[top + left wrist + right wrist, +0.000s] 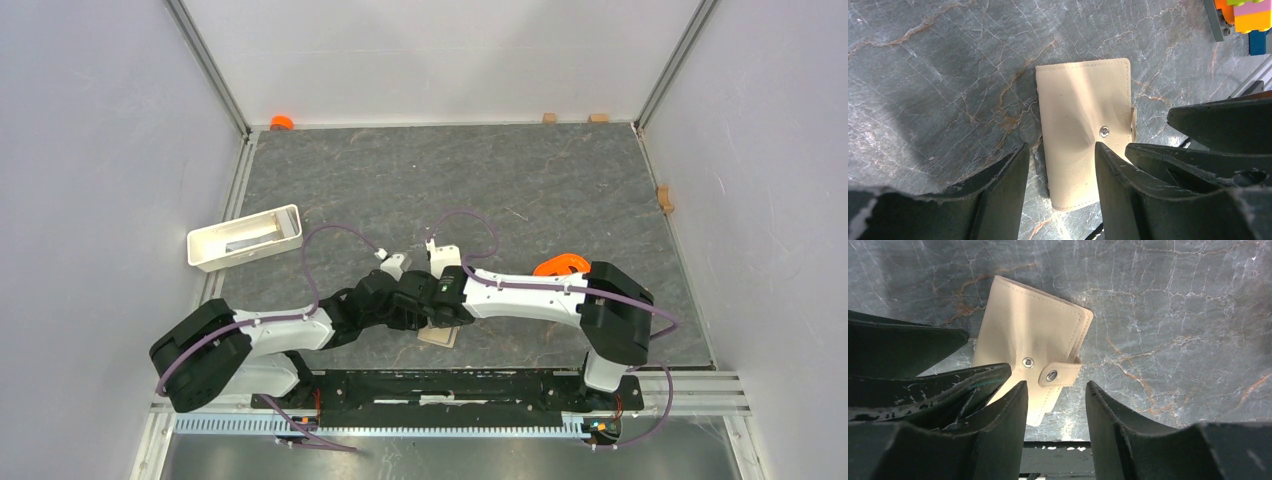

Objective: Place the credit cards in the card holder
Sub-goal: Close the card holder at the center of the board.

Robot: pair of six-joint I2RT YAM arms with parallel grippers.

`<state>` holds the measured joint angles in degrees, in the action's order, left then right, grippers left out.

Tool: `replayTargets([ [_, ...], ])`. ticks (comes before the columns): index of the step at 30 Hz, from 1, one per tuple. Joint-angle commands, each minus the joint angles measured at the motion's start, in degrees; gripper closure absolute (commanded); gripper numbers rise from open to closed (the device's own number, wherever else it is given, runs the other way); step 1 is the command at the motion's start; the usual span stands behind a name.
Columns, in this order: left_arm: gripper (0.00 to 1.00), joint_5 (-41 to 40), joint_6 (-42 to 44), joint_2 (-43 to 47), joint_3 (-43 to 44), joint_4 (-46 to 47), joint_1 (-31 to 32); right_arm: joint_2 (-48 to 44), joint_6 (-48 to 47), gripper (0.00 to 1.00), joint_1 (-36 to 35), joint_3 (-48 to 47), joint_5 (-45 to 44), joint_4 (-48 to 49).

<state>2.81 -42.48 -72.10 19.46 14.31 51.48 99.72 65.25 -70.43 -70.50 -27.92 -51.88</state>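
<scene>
The card holder is a beige wallet lying folded shut on the stone table, also seen in the right wrist view and half hidden under the arms in the top view. Its snap tab lies loose beside the metal stud. My left gripper is open just above the wallet's near end, one finger over it and the other just off its left edge. My right gripper is open and empty over the tab edge, close against the left gripper's fingers. No credit card shows clearly in any view.
A white tray stands at the left with something grey inside. Coloured toy bricks sit right of the wallet, partly behind the right arm. Small wooden blocks line the back and right walls.
</scene>
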Motion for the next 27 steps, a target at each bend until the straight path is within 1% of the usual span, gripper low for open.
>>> replayTargets([
  [1,0.42,0.0,-0.2,-1.8,-1.2,-3.4,0.2,0.0,2.4,0.50,-0.7,0.1,-0.1,-0.1],
  [5,0.44,-0.4,-0.6,-1.9,-1.5,-3.2,0.2,-0.4,2.9,0.50,-0.7,1.2,0.4,0.8],
  [11,0.46,-0.8,-0.5,-1.7,-1.9,-4.1,0.2,1.8,2.7,0.51,-0.7,-0.8,0.5,0.4],
  [18,0.46,-1.3,-0.5,-1.2,-2.1,-4.5,0.3,2.5,3.1,0.59,-0.7,-1.7,-0.6,-1.2],
  [27,0.47,-1.4,-0.3,-0.7,-2.2,-4.7,0.3,4.5,2.3,0.60,-0.7,-3.9,-2.3,-2.6],
])
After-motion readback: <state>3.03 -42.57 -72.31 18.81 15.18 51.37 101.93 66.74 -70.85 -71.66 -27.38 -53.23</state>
